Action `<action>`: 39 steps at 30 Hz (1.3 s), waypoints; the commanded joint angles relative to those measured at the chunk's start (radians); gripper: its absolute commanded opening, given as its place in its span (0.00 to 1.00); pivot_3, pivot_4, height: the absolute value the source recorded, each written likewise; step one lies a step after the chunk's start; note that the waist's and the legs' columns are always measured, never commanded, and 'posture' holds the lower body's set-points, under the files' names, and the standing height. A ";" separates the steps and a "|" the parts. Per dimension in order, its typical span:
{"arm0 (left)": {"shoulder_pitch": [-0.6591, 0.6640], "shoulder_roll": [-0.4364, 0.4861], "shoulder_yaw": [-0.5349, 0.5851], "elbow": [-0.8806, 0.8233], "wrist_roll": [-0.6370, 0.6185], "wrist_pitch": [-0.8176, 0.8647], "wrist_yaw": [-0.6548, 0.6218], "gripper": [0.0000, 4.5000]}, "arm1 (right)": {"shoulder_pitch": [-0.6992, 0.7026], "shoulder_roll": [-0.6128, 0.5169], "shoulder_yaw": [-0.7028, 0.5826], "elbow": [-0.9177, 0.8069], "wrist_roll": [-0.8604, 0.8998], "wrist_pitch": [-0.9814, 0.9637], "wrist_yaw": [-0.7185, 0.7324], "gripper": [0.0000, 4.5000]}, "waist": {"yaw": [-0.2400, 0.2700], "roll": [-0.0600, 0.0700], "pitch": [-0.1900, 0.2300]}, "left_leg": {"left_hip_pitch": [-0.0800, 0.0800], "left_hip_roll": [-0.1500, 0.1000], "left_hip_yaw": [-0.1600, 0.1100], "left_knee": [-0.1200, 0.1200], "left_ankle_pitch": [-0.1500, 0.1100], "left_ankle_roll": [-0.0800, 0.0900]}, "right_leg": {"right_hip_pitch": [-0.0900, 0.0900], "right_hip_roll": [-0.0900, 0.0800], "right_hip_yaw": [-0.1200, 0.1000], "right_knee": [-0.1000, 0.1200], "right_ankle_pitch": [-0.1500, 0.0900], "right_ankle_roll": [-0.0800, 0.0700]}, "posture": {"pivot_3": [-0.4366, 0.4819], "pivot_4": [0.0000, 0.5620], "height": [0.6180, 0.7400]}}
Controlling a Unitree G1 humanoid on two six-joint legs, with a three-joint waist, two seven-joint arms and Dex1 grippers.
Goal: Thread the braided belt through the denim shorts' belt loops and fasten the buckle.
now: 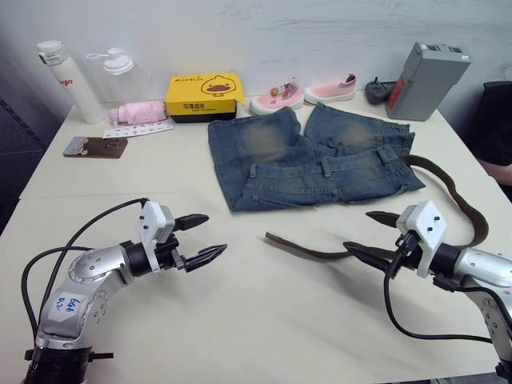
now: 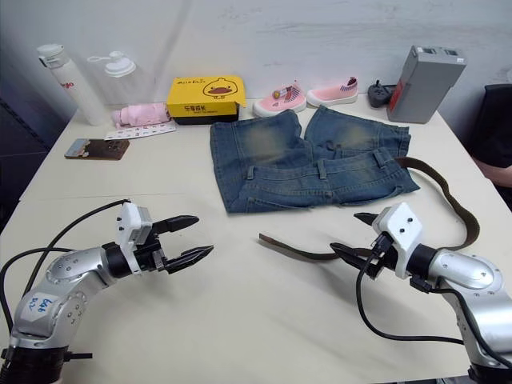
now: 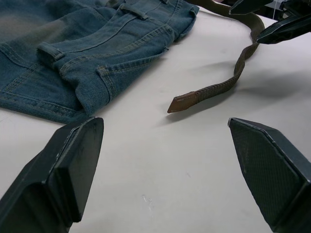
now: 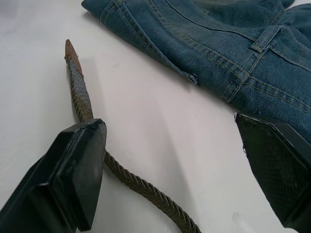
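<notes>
Right now the blue denim shorts (image 1: 312, 160) lie flat at the upper centre of the frame on the pale bench (image 1: 240, 320), waistband towards me, with short denim belt loops (image 1: 326, 168) along it. My long dark brown braided belt (image 1: 320, 252) runs from its tan leather tip (image 3: 183, 102), centre frame just below the shorts, rightward along the bench and loops up the right edge to the shorts' right corner. I cannot make out the buckle.

I judge the strap light, limp and floppy; only the leather tip looks stiff enough to steer through a loop, so I would pinch just behind that tip.

My left gripper (image 1: 200, 238), lower left, hovers low over the bench with jaws apart, holding nothing. My right gripper (image 1: 372, 236), lower right, reaches inward beside the belt's middle, jaws apart too, one finger (image 4: 80, 170) just over the strap.
</notes>
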 commanded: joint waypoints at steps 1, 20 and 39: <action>-0.006 0.007 0.017 -0.009 -0.027 0.006 -0.005 0.99 | -0.015 -0.010 -0.001 -0.020 0.024 -0.005 0.018 1.00 | 0.000 0.000 0.000 | 0.000 0.000 0.000 0.000 0.000 0.000 | 0.000 0.000 0.000 0.000 0.000 0.000 | 0.48 0.27 0.72; 0.014 0.014 0.025 -0.040 -0.034 0.018 0.000 0.99 | -0.177 -0.131 0.274 -0.011 -0.006 0.124 0.168 1.00 | -0.003 0.000 0.000 | 0.000 0.001 0.000 0.000 0.000 0.000 | 0.000 0.000 0.000 0.000 0.000 0.000 | 0.48 0.27 0.72; 0.024 0.026 0.010 -0.084 -0.043 0.027 -0.010 1.00 | -0.307 -0.109 0.499 0.090 -0.179 0.132 0.185 0.01 | -0.002 -0.001 -0.001 | 0.001 0.000 -0.001 0.001 0.000 0.000 | 0.000 0.000 -0.001 -0.001 0.001 -0.001 | 0.48 0.27 0.72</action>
